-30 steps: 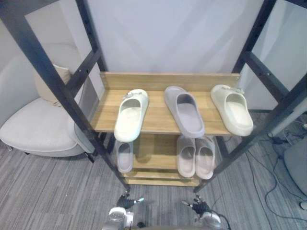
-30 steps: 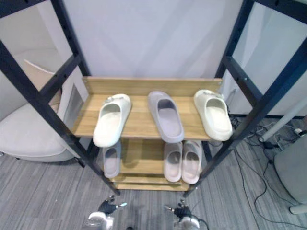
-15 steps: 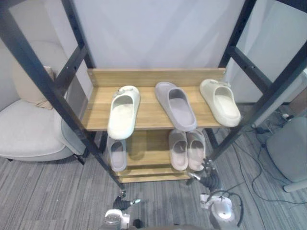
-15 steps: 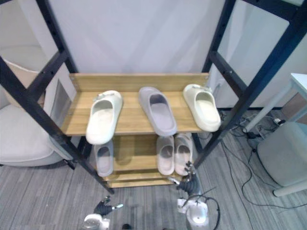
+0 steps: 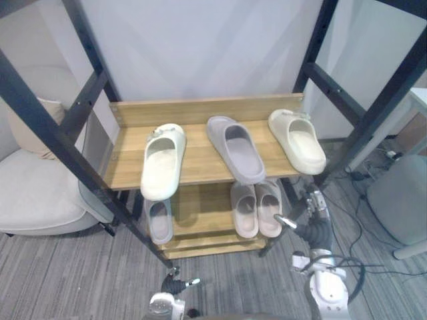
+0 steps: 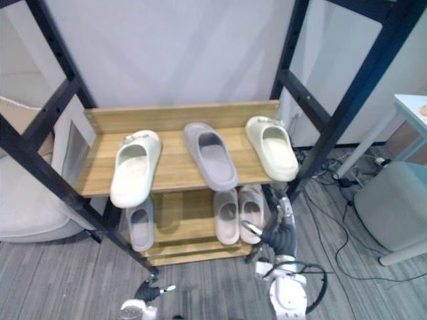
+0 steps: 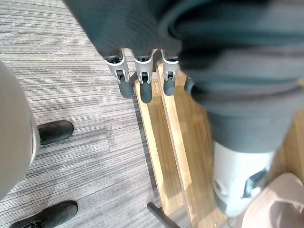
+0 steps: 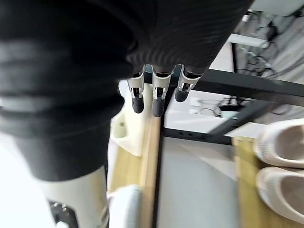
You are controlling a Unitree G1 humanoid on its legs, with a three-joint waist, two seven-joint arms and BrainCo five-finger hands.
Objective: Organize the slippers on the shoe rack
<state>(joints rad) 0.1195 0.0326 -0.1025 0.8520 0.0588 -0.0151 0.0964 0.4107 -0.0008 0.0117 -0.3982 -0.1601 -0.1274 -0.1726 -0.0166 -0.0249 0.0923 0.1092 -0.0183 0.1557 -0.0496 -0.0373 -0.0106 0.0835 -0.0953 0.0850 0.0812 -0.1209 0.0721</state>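
Observation:
The wooden shoe rack (image 5: 207,107) stands in front of me. On its upper shelf lie a cream slipper (image 5: 163,160) at the left, a grey slipper (image 5: 235,148) in the middle and a second cream slipper (image 5: 297,140) at the right. On the lower shelf, a grey slipper (image 5: 159,221) lies at the left and a pale pink pair (image 5: 257,208) at the right. My right hand (image 5: 313,223) hovers open by the rack's front right post, about level with the upper shelf and holding nothing. Its fingers (image 8: 156,97) are straight. My left hand (image 5: 175,287) hangs low over the floor, fingers (image 7: 142,78) straight and empty.
A black metal frame (image 5: 67,160) with slanted posts surrounds the rack. A white armchair (image 5: 33,193) sits at the left. At the right are a grey round seat (image 5: 400,200) and cables on the floor (image 5: 363,177). Grey carpet lies in front.
My right hand has risen from floor level to the rack's front right corner. The whole picture has shifted as the camera moved. The left hand stays low.

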